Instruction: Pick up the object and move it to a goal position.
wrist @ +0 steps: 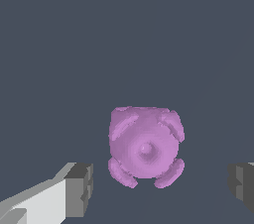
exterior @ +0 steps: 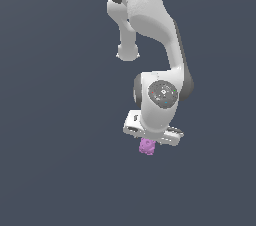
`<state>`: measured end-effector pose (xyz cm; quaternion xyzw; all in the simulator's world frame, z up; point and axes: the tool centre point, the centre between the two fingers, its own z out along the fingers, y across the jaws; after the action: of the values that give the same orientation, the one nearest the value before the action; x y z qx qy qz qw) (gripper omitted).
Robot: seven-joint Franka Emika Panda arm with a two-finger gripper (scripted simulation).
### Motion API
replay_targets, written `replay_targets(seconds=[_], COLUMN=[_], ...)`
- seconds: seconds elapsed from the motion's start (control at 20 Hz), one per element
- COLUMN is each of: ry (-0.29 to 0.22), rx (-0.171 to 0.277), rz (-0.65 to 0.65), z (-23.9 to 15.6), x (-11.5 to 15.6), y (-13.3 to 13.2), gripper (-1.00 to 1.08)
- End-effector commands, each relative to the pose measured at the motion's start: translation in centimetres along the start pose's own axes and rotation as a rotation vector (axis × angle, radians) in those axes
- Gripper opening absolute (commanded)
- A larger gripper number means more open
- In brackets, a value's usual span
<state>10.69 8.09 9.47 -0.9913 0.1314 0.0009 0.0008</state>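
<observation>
The object point(exterior: 147, 146), a small pink-purple lump with a bumpy surface, is seen in the exterior view just under the white gripper point(exterior: 150, 142), partly covered by the hand's body, against a plain dark grey ground. The arm point(exterior: 155, 25) is bent down over it from above. In the wrist view the object point(wrist: 145, 146) is shown lying between the two dark fingertips point(wrist: 79, 188), with clear gaps on either side. The jaws are spread wide and nothing is gripped; neither pad is touching the lump.
</observation>
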Motion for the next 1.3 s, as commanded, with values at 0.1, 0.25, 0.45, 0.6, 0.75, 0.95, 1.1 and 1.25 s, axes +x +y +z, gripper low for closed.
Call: replay_targets(seconds=[0.1,0.25,0.45,0.6,0.75,0.95,1.1,1.25], ry=[0.002,0.001,0.001,0.002,0.002,0.002,0.002,0.002], rx=[-0.001,-0.001,-0.001,-0.001,-0.001,-0.001,-0.001,-0.001], rz=[0.015,0.014,0.014,0.015,0.016,0.016,0.017,0.017], z=[0.5,0.5,1.1,2.5,4.2,5.6,5.6,5.5], x=[0.4,0.3,0.3,0.3,0.2,0.2,0.4,0.4], y=[-0.4,-0.4,-0.4,-0.4,-0.4,-0.4,-0.4,-0.4], gripper=[1.00,1.00,1.00,1.00,1.00,1.00,1.00,-1.00])
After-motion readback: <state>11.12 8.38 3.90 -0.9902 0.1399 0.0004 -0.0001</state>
